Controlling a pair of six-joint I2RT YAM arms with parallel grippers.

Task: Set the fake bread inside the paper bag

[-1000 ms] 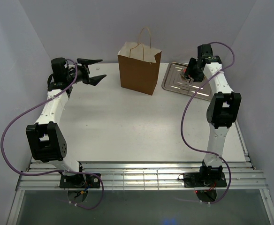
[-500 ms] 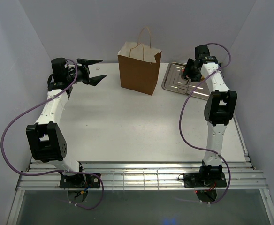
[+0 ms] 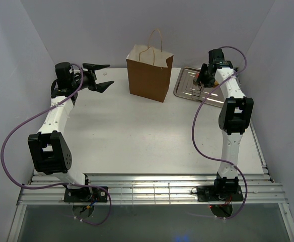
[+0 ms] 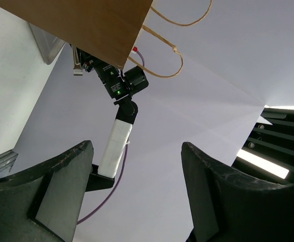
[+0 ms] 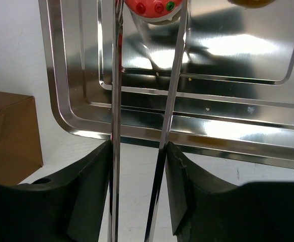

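Note:
My right gripper (image 5: 139, 146) is shut on a pair of shiny metal tongs (image 5: 115, 101). Their two arms run forward on either side of a red-topped round tart (image 5: 152, 9) on the tray; the tips are cut off at the top edge. A golden-brown bun (image 5: 250, 2) shows just at the top right. The brown paper bag (image 3: 149, 75) stands upright at the back centre, left of the tray. My left gripper (image 3: 109, 74) hovers open and holds nothing, left of the bag (image 4: 81, 25).
The silver tray (image 3: 187, 92) lies at the back right, its near rim (image 5: 187, 133) just ahead of my right fingers. The bag's corner (image 5: 8, 131) sits left of the tray. White walls close in the table on three sides.
The right wrist has shifted a little left and lower over the tray. The left arm has not moved.

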